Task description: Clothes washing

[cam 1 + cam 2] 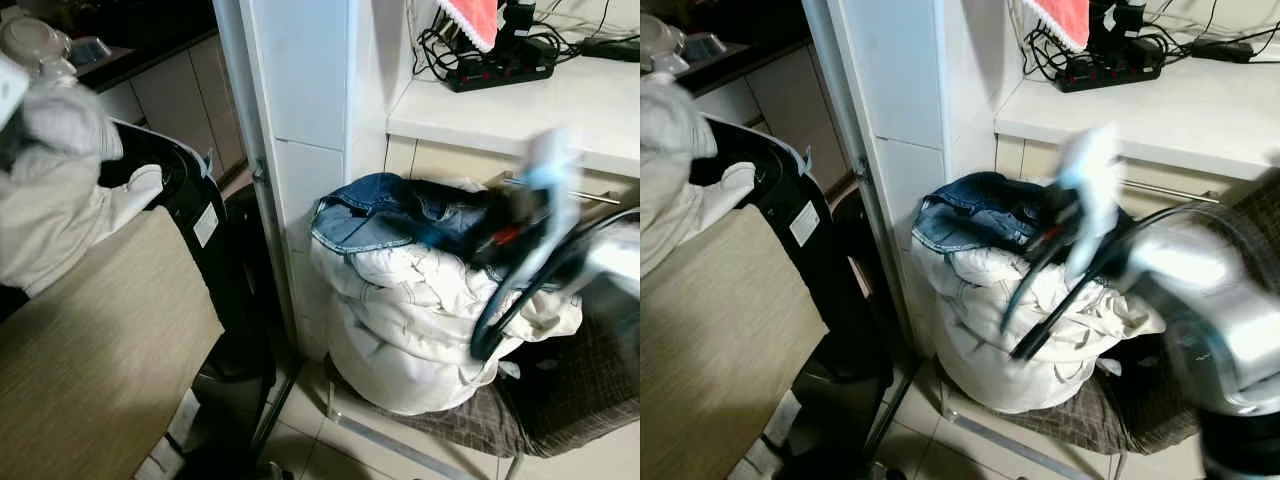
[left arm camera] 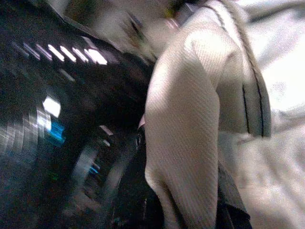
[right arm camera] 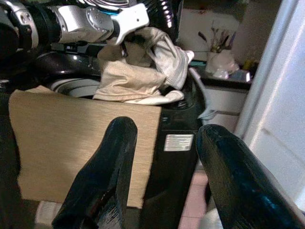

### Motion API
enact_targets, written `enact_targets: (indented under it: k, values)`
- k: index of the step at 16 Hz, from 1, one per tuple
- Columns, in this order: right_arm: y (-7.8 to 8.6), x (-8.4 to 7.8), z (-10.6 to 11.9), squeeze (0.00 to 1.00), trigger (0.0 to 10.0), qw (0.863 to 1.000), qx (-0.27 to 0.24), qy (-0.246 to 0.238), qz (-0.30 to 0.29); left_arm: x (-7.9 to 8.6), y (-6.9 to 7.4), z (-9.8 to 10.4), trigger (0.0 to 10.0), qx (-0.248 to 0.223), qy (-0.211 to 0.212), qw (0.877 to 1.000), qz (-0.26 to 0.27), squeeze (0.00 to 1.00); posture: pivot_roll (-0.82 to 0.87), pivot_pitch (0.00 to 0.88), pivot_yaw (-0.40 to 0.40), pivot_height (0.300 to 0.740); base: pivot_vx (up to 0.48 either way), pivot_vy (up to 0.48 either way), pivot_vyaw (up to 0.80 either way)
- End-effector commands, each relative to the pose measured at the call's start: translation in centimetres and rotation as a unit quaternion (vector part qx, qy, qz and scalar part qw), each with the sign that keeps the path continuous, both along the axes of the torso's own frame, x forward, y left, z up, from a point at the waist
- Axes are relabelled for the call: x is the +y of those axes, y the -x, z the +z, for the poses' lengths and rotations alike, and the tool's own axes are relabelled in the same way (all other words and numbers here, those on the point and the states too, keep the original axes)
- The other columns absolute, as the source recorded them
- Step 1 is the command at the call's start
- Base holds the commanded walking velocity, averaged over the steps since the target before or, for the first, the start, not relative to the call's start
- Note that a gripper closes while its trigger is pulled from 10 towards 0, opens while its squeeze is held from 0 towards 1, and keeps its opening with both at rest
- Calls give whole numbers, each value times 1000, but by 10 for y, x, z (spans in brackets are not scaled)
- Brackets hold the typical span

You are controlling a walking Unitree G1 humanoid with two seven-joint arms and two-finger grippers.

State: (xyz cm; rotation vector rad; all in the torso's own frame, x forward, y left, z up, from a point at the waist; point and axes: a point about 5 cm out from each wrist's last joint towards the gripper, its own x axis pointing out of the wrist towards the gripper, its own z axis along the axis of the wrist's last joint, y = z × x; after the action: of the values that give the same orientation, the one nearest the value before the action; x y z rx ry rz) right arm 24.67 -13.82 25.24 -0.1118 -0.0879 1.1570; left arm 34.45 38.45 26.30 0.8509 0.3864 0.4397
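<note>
The left gripper (image 3: 125, 40) holds a cream garment (image 3: 136, 71), its fingers closed into the cloth, over the washer's (image 3: 183, 129) open top; the garment's lower folds drape over the rim below the fingers. The right gripper (image 3: 164, 171) hangs with its fingers spread wide and bare, above a white laundry bag (image 1: 420, 320). Jeans (image 1: 385, 210) lie on top of the bag, beside those fingers.
</note>
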Motion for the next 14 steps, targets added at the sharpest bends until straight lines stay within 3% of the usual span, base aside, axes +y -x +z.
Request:
enact_targets:
  k: [1, 6, 8, 14]
  values:
    - [0, 10, 0, 0, 10000, 1000, -4, 1, -3, 6, 7, -19, 10000, 37, 56, 998, 12, 1000, -111, 0, 109, 740, 0, 0, 0]
    - [-5, 16, -1, 0, 10000, 1000, 5, -12, -17, 7, 9, -27, 10000, 58, 91, 994, 8, 1000, -98, 0, 90, 740, 0, 0, 0]
    - [-8, 17, -2, 0, 10000, 1000, 6, -10, -27, -1, 3, -27, 10000, 35, 122, 992, -10, 1000, -98, 0, 87, 740, 0, 0, 0]
    - [-29, 4, -2, 0, 10000, 991, -1, -15, -132, 1, 0, -6, 10000, -52, 115, 992, -2, 1000, -107, 0, 93, 740, 0, 0, 0]
